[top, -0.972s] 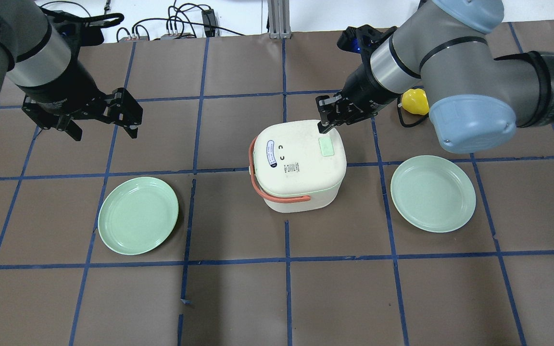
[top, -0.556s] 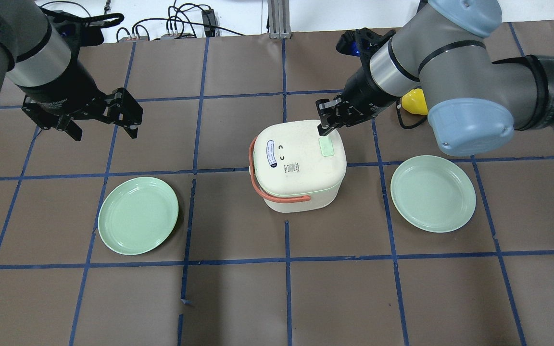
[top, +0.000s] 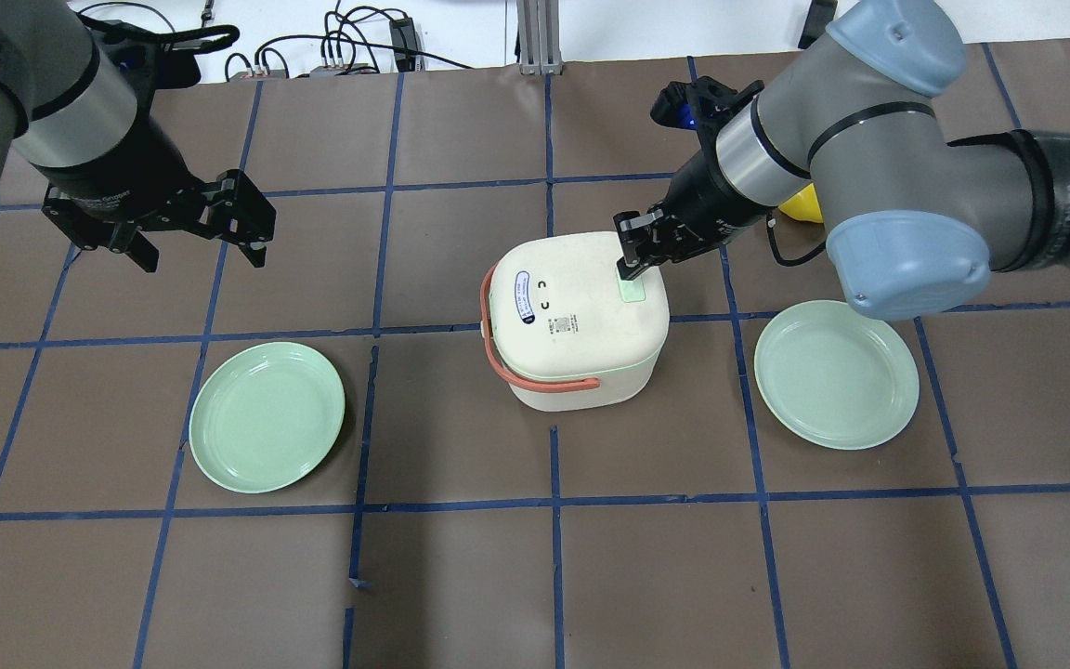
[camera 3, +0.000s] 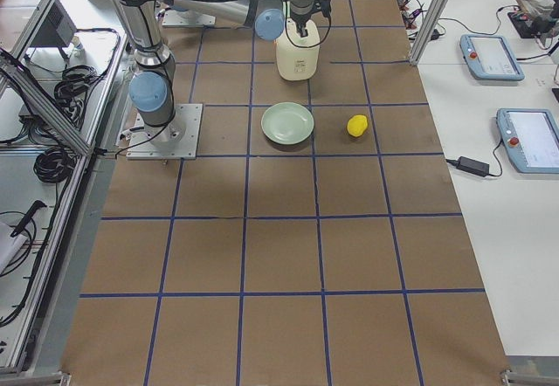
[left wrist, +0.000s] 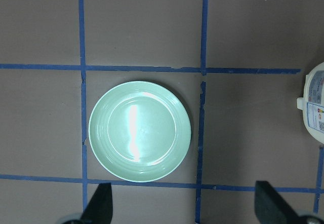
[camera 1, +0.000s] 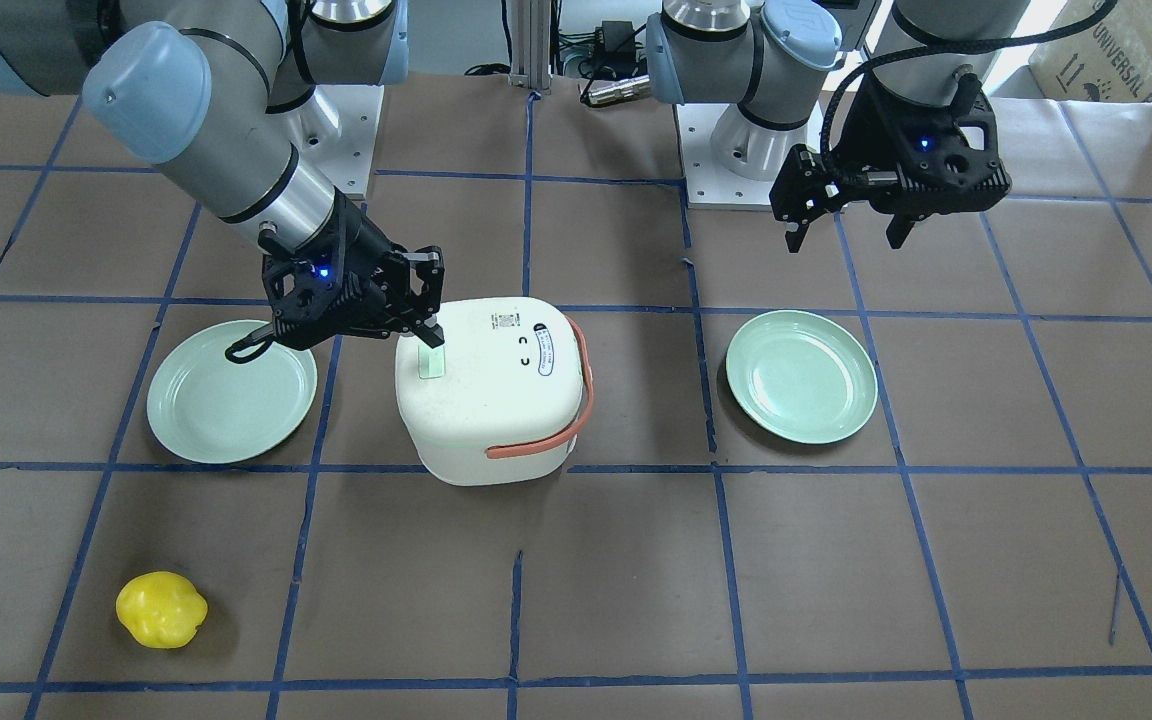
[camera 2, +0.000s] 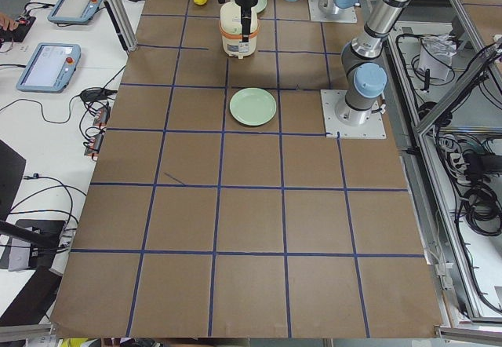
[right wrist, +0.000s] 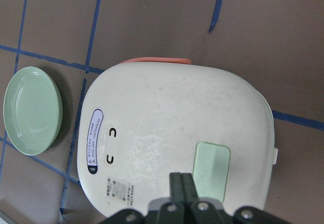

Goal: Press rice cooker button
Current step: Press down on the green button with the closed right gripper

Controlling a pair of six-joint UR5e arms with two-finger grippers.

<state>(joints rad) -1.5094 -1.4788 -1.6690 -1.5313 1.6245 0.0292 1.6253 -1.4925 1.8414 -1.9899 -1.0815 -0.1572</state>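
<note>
The white rice cooker (top: 563,307) with an orange handle stands mid-table. Its pale green button (top: 633,289) is on the lid's right side. My right gripper (top: 628,269) is shut and empty, its tips low over the button's far end; I cannot tell whether they touch it. In the front view the gripper (camera 1: 429,338) meets the button (camera 1: 429,364). The right wrist view shows the shut fingertips (right wrist: 181,179) just beside the button (right wrist: 212,171). My left gripper (top: 202,253) is open and empty, high above the table at the far left.
One green plate (top: 267,416) lies left of the cooker, and also shows in the left wrist view (left wrist: 139,131). Another green plate (top: 836,373) lies to the right. A yellow fruit-like object (camera 1: 161,609) sits behind my right arm, far right.
My right gripper has moved down and slightly nearer, from behind the lid's back edge onto the far end of the green button. The left arm has not moved.
</note>
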